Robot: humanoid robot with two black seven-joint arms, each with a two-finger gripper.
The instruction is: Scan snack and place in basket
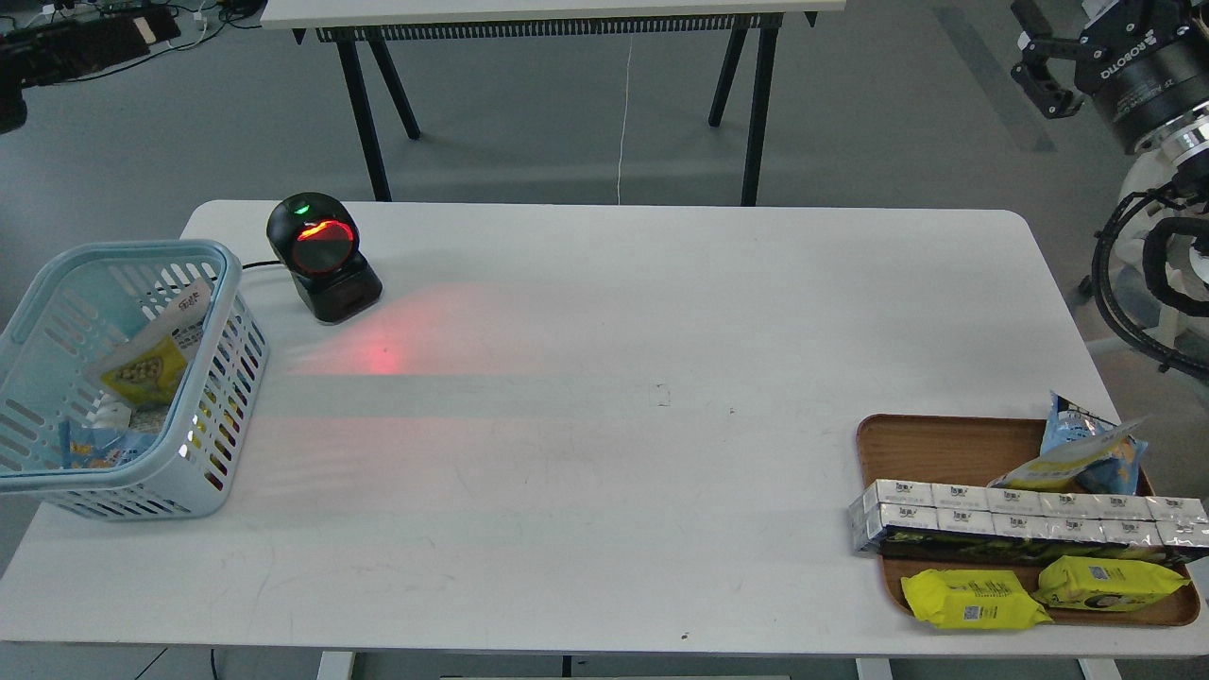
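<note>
The snack (144,370), a silver-white pouch with a yellow bean panel, lies tilted inside the light blue basket (219,283) at the table's left edge, on top of other packs. Nothing holds it. My left gripper (142,30) is high at the top left, well above and behind the basket; it is dark and its fingers cannot be told apart. My right gripper (1032,55) is at the top right, off the table, with its fingers spread and nothing between them.
A black barcode scanner (323,257) stands right of the basket and casts red light on the white table (604,453). A brown wooden tray (945,442) at the front right holds silver cartons, two yellow packs and a blue-and-yellow bag.
</note>
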